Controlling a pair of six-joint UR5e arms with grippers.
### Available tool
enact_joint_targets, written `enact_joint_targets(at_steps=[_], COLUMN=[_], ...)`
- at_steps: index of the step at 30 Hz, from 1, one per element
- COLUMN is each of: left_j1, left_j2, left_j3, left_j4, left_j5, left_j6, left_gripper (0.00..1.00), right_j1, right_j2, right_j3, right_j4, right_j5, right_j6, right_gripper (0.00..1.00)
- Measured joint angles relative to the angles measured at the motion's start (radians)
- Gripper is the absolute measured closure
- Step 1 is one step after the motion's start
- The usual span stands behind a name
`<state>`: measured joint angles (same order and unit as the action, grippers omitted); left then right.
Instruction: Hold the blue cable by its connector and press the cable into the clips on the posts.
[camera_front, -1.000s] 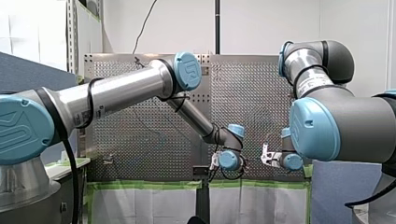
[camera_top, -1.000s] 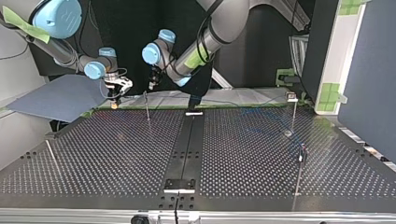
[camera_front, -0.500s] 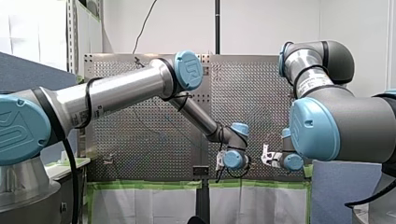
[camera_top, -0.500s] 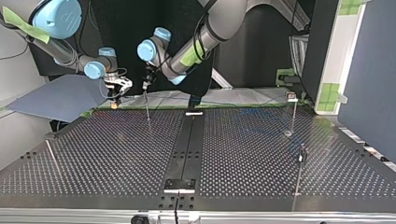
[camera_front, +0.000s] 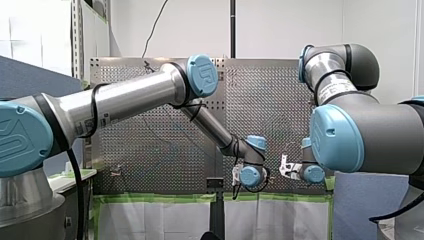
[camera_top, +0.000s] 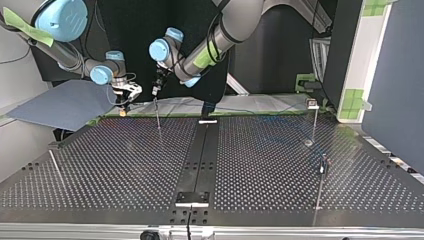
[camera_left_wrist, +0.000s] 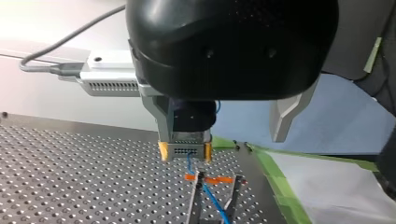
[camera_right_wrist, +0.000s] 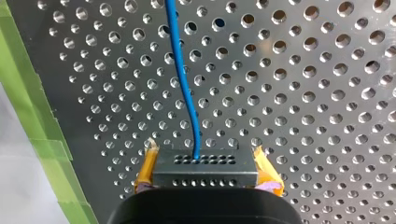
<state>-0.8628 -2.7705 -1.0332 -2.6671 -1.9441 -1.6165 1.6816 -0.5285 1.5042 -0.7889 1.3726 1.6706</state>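
In the right wrist view my right gripper (camera_right_wrist: 205, 161) is shut on the dark connector (camera_right_wrist: 205, 171), yellow pads (camera_right_wrist: 145, 170) on both sides. The blue cable (camera_right_wrist: 183, 84) runs ahead from it over the perforated table. At the top view's left that gripper (camera_top: 123, 105) hangs near the far edge. My left gripper (camera_top: 156, 90) hovers just above a thin post (camera_top: 158, 115); one metal finger (camera_left_wrist: 283, 119) stands wide, open and holding nothing. Beneath it the cable (camera_left_wrist: 212, 203) passes a post with an orange clip (camera_left_wrist: 205, 178).
More posts stand at the top view's right (camera_top: 314, 122) and front right (camera_top: 320, 182), another leans at the front left (camera_top: 56, 170). Green tape (camera_top: 150, 116) lines the far edge. A black rail (camera_top: 200, 150) divides the table (camera_top: 110, 165).
My left arm swung toward the top view's left, bringing its gripper over the post, then settled. My right gripper held still with the connector.
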Motion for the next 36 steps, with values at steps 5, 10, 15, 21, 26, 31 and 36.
enact_joint_targets(at_steps=[5,10,15,21,26,31,36], left_j1=[-0.001,-0.002,-0.002,-0.003,-0.004,-0.004,-0.004], left_j2=[-0.005,-0.025,-0.03,-0.03,-0.03,-0.03,-0.03], left_j3=[0.0,-0.001,0.0,0.0,0.0,0.0,-0.001], left_j4=[0.014,0.02,0.023,0.022,0.02,0.017,0.012], left_j5=[-0.004,-0.009,-0.01,-0.019,-0.023,-0.027,-0.036], left_j6=[-0.006,-0.014,-0.017,-0.018,-0.019,-0.019,-0.019], left_gripper=[0.01,0.01,0.01,0.01,0.01,0.01,0.01], right_j1=[0.001,0.001,0.001,0.002,0.002,0.002,0.003], right_j2=[0.001,0.001,0.002,0.003,0.004,0.004,0.004], right_j3=[0.0,0.0,0.0,0.0,0.0,0.0,0.0], right_j4=[-0.002,-0.003,-0.003,-0.004,-0.002,-0.002,-0.001], right_j5=[-0.001,-0.001,-0.001,-0.001,-0.001,-0.001,-0.002], right_j6=[0.0,0.0,0.0,0.0,0.0,0.0,0.0], right_gripper=[1.0,1.0,1.0,1.0,1.0,1.0,1.0])
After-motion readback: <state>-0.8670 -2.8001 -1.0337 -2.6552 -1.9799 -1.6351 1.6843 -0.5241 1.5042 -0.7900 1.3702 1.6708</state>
